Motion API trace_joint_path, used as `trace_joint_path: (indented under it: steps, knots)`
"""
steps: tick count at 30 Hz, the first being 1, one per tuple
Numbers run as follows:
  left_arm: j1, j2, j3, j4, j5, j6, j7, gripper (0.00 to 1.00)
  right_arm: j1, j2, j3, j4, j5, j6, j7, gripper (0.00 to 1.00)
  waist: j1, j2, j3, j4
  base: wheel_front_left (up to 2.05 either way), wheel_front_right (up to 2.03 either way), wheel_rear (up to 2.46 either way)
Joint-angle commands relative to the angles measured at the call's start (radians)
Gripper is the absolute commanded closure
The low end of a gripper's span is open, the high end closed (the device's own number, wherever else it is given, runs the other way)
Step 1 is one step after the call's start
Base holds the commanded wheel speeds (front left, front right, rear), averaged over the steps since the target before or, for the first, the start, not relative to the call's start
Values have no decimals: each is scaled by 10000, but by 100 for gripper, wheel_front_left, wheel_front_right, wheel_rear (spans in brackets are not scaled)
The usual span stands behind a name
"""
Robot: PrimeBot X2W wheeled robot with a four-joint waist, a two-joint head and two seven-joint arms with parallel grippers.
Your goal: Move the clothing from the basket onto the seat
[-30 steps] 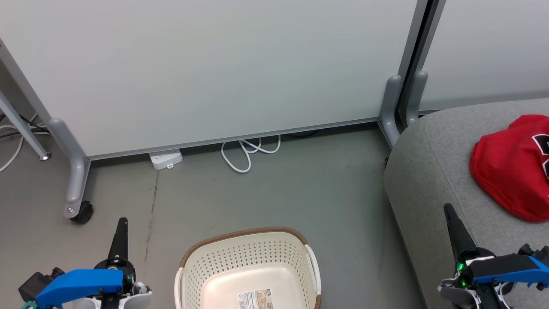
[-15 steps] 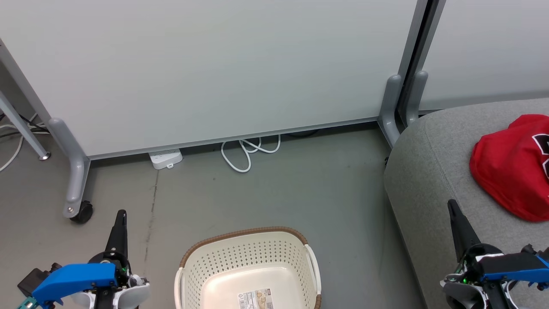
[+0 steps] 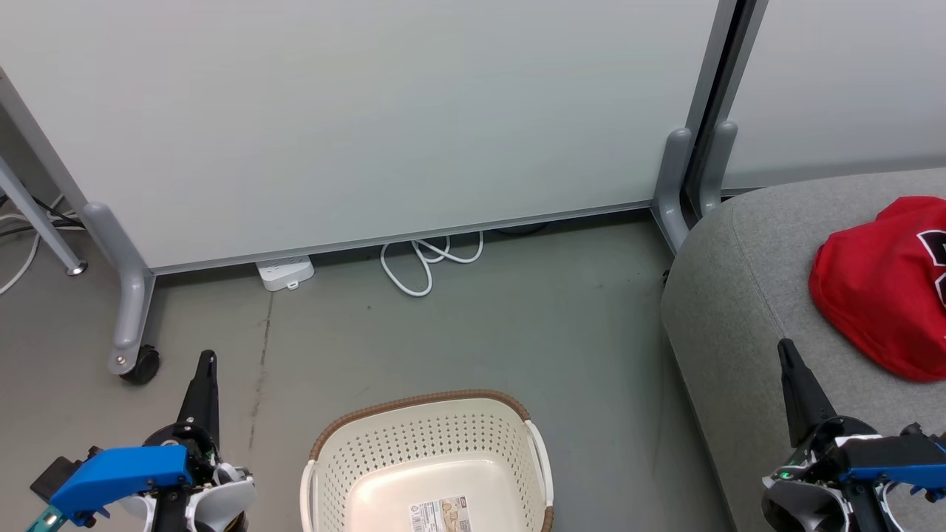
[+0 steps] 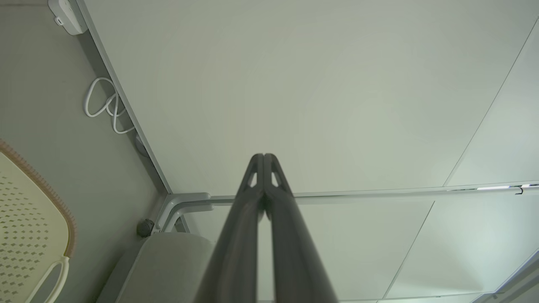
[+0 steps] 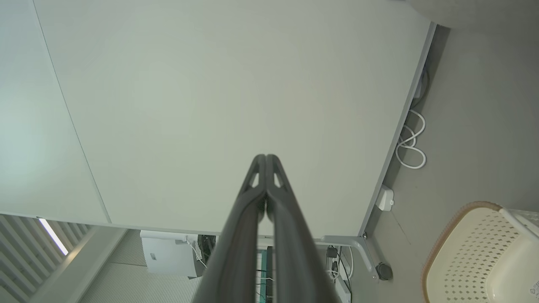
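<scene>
The cream basket (image 3: 421, 451) stands on the floor at the bottom centre, with nothing in it but a label on its bottom; its rim also shows in the wrist views (image 4: 25, 202) (image 5: 471, 248). Red clothing (image 3: 879, 288) with black lettering lies bunched on the grey seat (image 3: 739, 295) at the right. My left gripper (image 3: 207, 358) is shut and holds nothing, left of the basket. My right gripper (image 3: 785, 346) is shut and holds nothing, over the seat's front part, below the clothing. In both wrist views the fingers (image 4: 263, 158) (image 5: 266, 158) meet at the tips.
A pale partition panel (image 3: 369, 125) on grey wheeled feet (image 3: 133, 355) runs across the back. A white power strip (image 3: 286, 273) and coiled white cable (image 3: 425, 266) lie on the floor at its base. A second panel (image 3: 842, 81) stands behind the seat.
Both grippers have shifted a little: the left fingertip has risen in the head view, and the right has moved up and slightly right. Basket and clothing are unmoved.
</scene>
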Motion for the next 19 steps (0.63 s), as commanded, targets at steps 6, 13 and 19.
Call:
trace_joint_path:
  steps: [6, 13, 19]
  knots:
    - [-170, -24, 58, -84, -373, -90, 139, 100, -150, -19, -70, -59, 494, 7, 105, 100, -1, 0, 5, -1, 0, 0, 0]
    - [-158, -23, 55, -78, -369, -90, 139, 100, -149, -19, -67, -57, 473, 7, 105, 100, -1, 0, 5, -1, 0, 0, 0]
    - [-158, -23, 54, -78, -370, -90, 138, 100, -149, -19, -66, -56, 473, 7, 104, 100, -1, 0, 5, -1, 0, 0, 0]
